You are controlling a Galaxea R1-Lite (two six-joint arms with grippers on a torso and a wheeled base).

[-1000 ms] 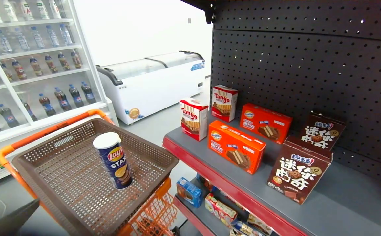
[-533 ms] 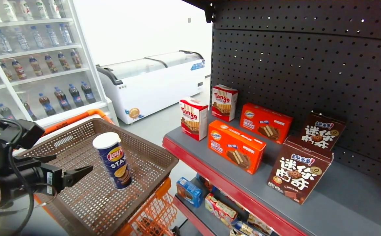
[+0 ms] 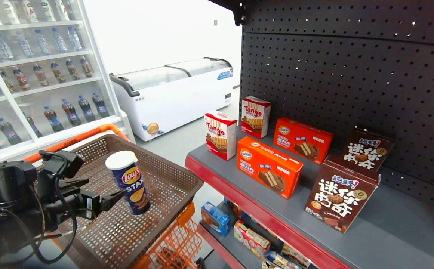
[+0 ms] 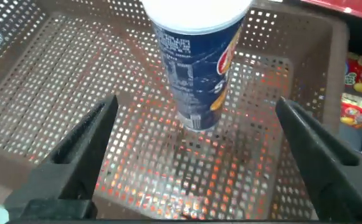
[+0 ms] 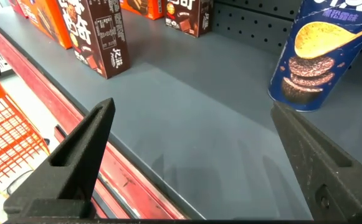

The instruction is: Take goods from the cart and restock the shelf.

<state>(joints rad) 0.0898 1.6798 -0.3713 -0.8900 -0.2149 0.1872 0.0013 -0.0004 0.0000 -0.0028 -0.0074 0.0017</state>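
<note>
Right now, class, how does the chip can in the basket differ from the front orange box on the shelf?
The chip can is a tall blue cylinder, the front orange box a low carton. The can stands in the basket, the box on the shelf. Both are snacks.

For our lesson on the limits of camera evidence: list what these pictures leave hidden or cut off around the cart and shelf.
Chip can in the cart: left wrist view, lid cut by the picture's edge.
Second chip can on the shelf: right wrist view, top cut off; head view, mostly beyond the edge.
Lower-shelf goods: head view, partly hidden behind the red shelf lip.
</note>
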